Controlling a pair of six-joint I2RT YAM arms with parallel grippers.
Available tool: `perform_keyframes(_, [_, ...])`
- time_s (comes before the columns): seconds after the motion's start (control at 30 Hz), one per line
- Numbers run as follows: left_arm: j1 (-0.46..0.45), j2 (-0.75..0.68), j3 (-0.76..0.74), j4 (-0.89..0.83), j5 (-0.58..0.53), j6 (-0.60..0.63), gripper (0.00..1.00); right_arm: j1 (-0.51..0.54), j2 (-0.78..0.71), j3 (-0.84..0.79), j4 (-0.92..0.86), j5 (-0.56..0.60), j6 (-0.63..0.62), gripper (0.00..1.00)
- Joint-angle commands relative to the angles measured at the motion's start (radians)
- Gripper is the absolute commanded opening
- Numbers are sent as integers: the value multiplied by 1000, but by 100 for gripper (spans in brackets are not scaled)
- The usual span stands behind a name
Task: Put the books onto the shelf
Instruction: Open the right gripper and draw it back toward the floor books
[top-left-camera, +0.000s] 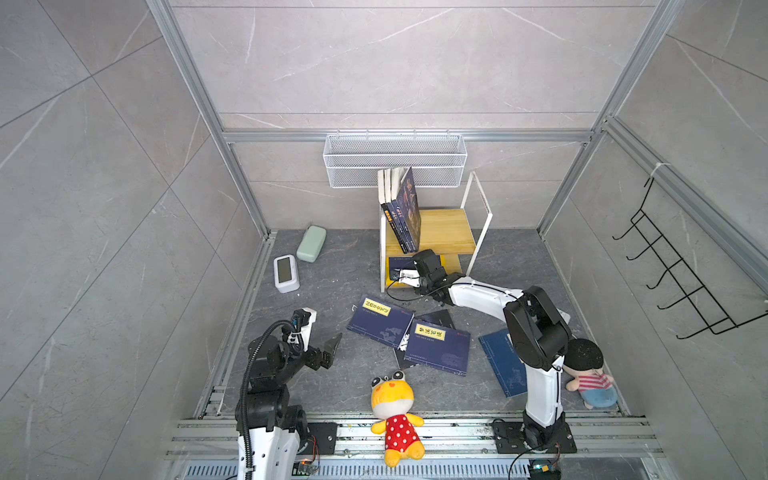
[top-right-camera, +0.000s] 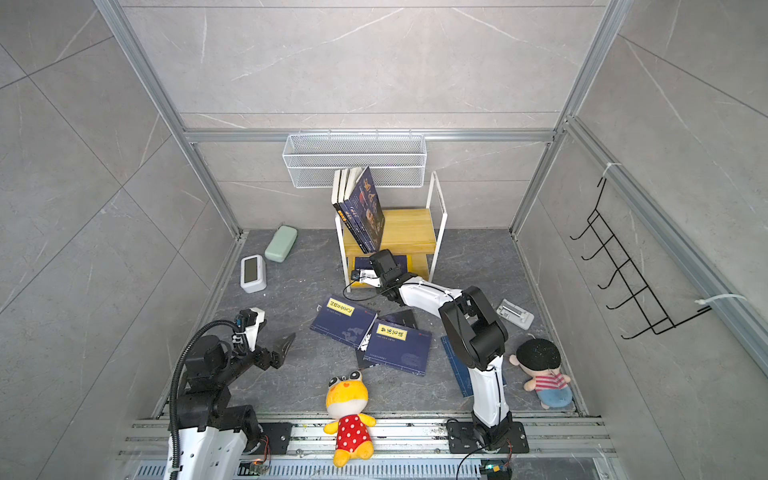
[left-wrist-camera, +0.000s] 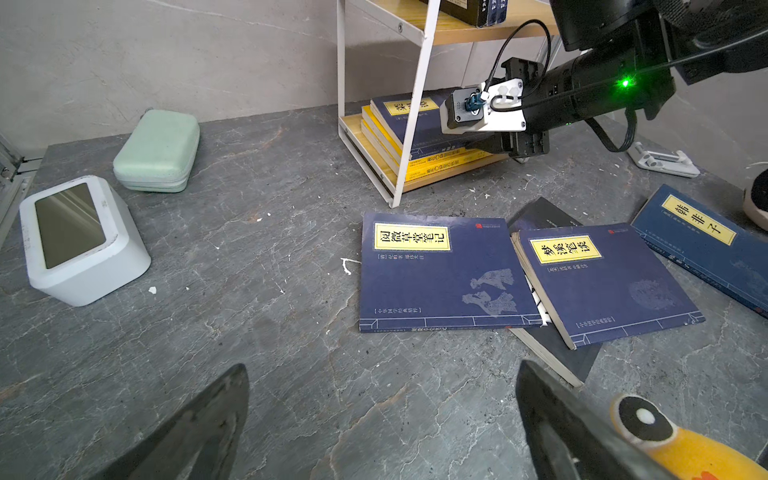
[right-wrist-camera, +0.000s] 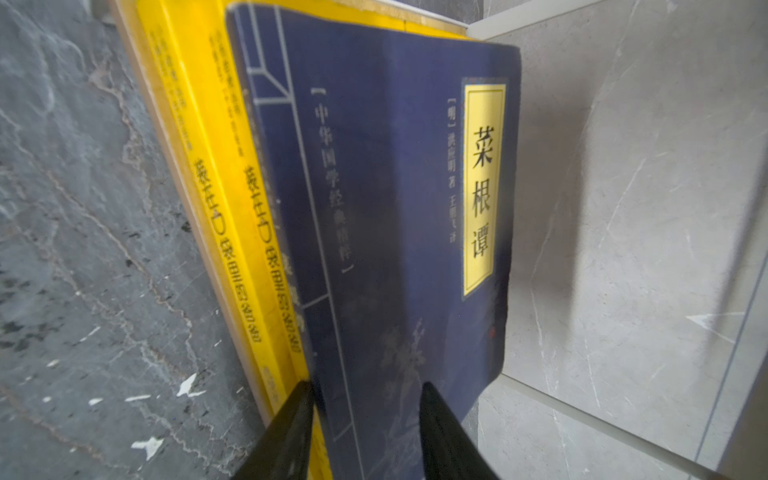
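The shelf (top-left-camera: 446, 232) stands at the back of the table. Several dark books (top-left-camera: 405, 212) lean upright on its top board. On its lower board a navy book (right-wrist-camera: 395, 187) lies on two yellow books (right-wrist-camera: 232, 208). My right gripper (right-wrist-camera: 363, 388) is half open and straddles the navy book's near edge, one finger beside the yellow spines and one over the cover. Loose books lie flat mid-table: two navy ones (top-left-camera: 380, 320) (top-left-camera: 438, 347) on a black one (top-left-camera: 436, 318), and a blue one (top-left-camera: 500, 361) partly under my right arm. My left gripper (left-wrist-camera: 382, 365) hovers wide open and empty at the front left.
A mint green case (top-left-camera: 311, 243) and a white clock (top-left-camera: 286, 273) sit at the left. A yellow frog plush (top-left-camera: 395, 409) lies at the front edge and a boy doll (top-left-camera: 588, 370) at the front right. A wire basket (top-left-camera: 395, 160) hangs behind the shelf.
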Motion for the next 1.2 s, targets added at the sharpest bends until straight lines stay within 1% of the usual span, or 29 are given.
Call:
perform_keyframes(0.0, [3, -7, 8, 36, 15, -9, 100, -7, -19, 15, -28, 12, -12, 46])
perform_keyframes(0.07, [1, -12, 8, 36, 21, -10, 100, -3, -47, 6, -39, 8, -10, 47])
perform_keyframes(0.2, [9, -3, 14, 36, 9, -34, 100, 27, -144, -29, -112, 9, 44, 48])
perform_keyframes(0.27, [7, -5, 18, 33, 8, -58, 100, 45, -198, -55, -120, -1, 85, 48])
perform_keyframes(0.37, [11, 11, 35, 24, 14, -104, 100, 90, -271, -88, -156, 6, 188, 49])
perform_keyframes(0.4, [11, 18, 45, 14, 11, -105, 100, 110, -296, -103, -166, 15, 229, 51])
perform_keyframes(0.47, [6, 20, 53, 5, -23, -115, 100, 157, -344, -162, -141, 41, 293, 59])
perform_keyframes(0.57, [9, 26, 57, 6, -16, -119, 100, 257, -378, -219, -126, 81, 351, 64])
perform_keyframes(0.6, [14, 31, 57, 7, -8, -126, 100, 291, -375, -219, -132, 104, 371, 67])
perform_keyframes(0.7, [19, 26, 52, 12, 0, -129, 100, 398, -347, -210, -155, 184, 429, 69])
perform_keyframes(0.8, [27, 19, 51, 12, 6, -122, 100, 484, -300, -187, -165, 257, 484, 71])
perform_keyframes(0.87, [31, 28, 54, 8, -1, -121, 100, 528, -255, -147, -211, 291, 526, 72])
perform_keyframes(0.9, [30, 28, 55, 6, -8, -121, 100, 544, -237, -136, -214, 311, 535, 79])
perform_keyframes(0.93, [27, 27, 55, 6, -13, -121, 100, 560, -213, -128, -217, 329, 541, 99])
perform_keyframes(1.03, [29, 27, 55, 6, 12, -113, 100, 591, -146, -93, -252, 334, 549, 99])
perform_keyframes(1.17, [27, 36, 63, -8, -8, -104, 100, 610, -73, -48, -319, 316, 583, 97])
